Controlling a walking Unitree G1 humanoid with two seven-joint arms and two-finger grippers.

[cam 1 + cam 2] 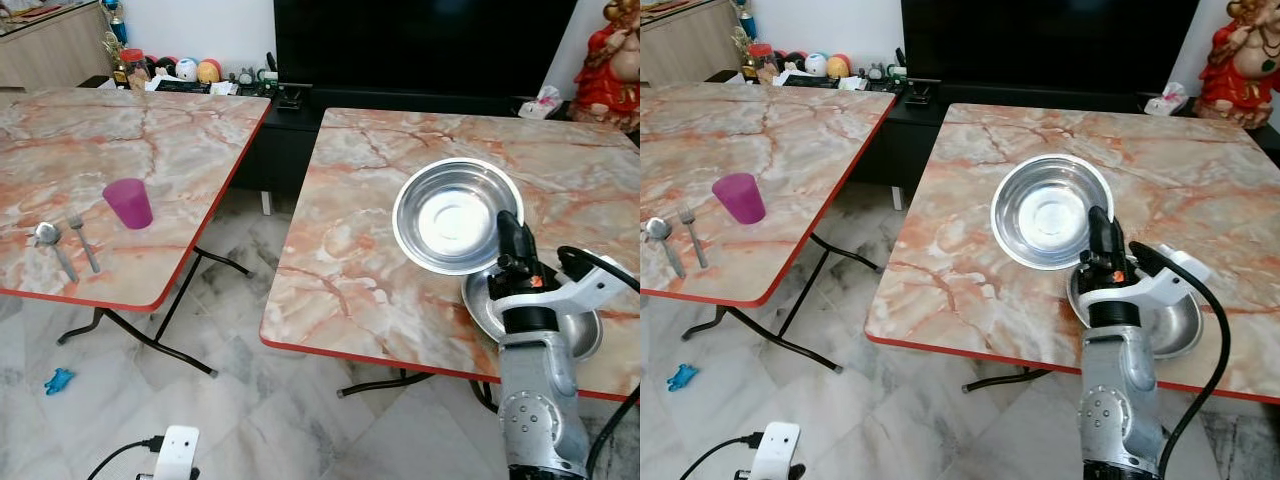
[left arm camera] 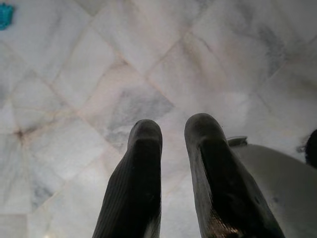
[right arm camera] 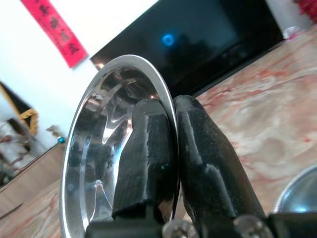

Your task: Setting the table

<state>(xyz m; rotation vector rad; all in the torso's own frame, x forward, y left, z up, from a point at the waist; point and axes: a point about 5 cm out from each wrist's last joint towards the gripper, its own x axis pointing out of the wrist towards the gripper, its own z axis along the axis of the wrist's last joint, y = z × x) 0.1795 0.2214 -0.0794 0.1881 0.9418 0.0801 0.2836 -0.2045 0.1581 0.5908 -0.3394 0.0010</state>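
Observation:
My right gripper [image 1: 508, 226] is shut on the rim of a shiny steel bowl [image 1: 455, 214], holding it tilted above the right marble table [image 1: 350, 270]. In the right wrist view the two fingers [image 3: 148, 148] pinch the steel bowl [image 3: 99, 148] by its rim. A second steel bowl [image 1: 590, 335] rests on the table just under my right arm. On the left table [image 1: 180, 150] stand a purple cup [image 1: 129, 203], a fork [image 1: 83, 240] and a spoon [image 1: 52, 245]. My left gripper [image 2: 171, 131] hangs over the floor, its fingers slightly apart with nothing between them.
A gap of tiled floor [image 1: 240, 300] with folding table legs separates the two tables. A dark TV [image 1: 420, 45] and a low stand with small items line the back wall. A red statue [image 1: 612, 60] stands at the far right. A white device [image 1: 175, 450] with a cable is mounted on my left arm, above the floor.

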